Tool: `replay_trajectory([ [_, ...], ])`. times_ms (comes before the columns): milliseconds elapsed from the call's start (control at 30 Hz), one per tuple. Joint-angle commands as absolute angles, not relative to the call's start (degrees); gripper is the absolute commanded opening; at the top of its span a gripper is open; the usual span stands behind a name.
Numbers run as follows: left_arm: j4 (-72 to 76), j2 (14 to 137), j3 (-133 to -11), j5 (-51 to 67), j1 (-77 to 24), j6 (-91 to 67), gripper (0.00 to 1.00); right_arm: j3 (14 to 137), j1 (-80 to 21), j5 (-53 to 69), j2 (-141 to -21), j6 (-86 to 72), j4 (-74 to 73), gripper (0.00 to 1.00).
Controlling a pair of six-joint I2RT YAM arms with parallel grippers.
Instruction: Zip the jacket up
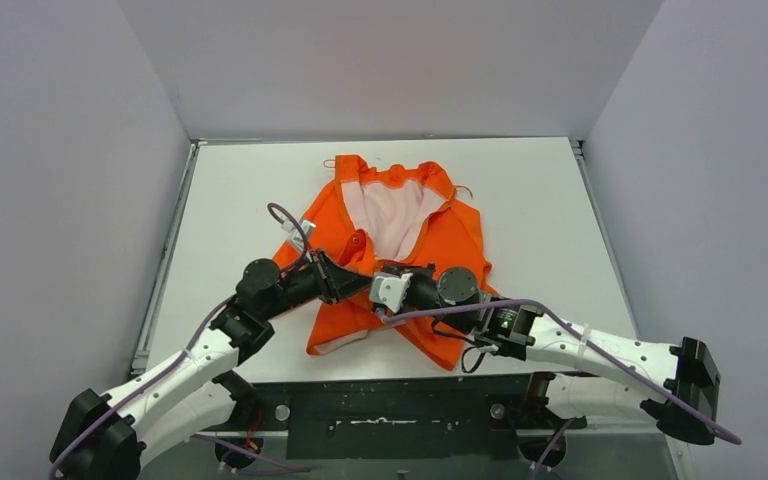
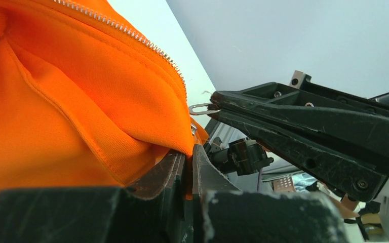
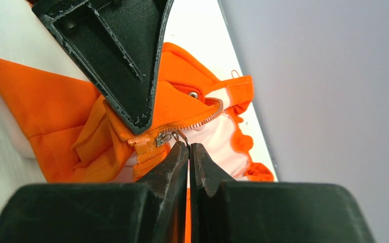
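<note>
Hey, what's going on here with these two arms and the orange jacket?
Two robot arms are zipping up an orange jacket lying on the table. The left gripper is clamped on the fabric beside the zipper, and the right gripper pinches the metal zipper pull. Above them the front is open, with the pale lining showing.

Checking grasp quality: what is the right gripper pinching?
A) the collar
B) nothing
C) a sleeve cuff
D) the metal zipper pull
D: the right gripper is shut on the metal zipper pull, its wire loop poking out from the tips beside the jacket's zipper teeth.
</note>
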State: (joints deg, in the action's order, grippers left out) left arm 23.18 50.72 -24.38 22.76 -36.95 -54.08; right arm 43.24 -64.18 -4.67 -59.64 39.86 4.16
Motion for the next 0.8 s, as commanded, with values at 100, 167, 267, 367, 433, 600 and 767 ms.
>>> replay_trajectory([
  [100, 25.89, 50.78, -27.75, 28.71, -37.0, -51.73, 0.0, 47.44, -61.13, 1.73, -60.07, 34.46, 2.44, 0.0],
  [167, 25.57, 50.79, -27.77, 28.86, -37.0, -51.55, 0.0, 47.9, -61.0, 0.29, -60.38, 34.6, 2.87, 0.0],
  [267, 25.33, 50.82, -27.56, 29.31, -37.0, -51.5, 0.0, 48.16, -61.0, -3.0, -61.1, 34.96, 4.56, 0.0],
  [367, 25.28, 50.73, -27.26, 29.61, -36.96, -51.63, 0.0, 48.56, -60.93, -5.03, -61.96, 35.63, 6.16, 0.0],
  [433, 25.3, 50.54, -27.12, 29.77, -37.02, -51.68, 0.0, 48.96, -60.55, -6.01, -62.49, 35.85, 6.93, 0.0],
  [600, 25.23, 50.18, -26.9, 30.0, -37.09, -51.83, 0.0, 50.11, -59.49, -8.44, -64.07, 35.51, 8.36, 0.0],
  [767, 24.96, 49.69, -26.81, 30.29, -37.03, -52.11, 0.0, 49.98, -59.01, -11.62, -65.24, 35.65, 11.03, 0.0],
])
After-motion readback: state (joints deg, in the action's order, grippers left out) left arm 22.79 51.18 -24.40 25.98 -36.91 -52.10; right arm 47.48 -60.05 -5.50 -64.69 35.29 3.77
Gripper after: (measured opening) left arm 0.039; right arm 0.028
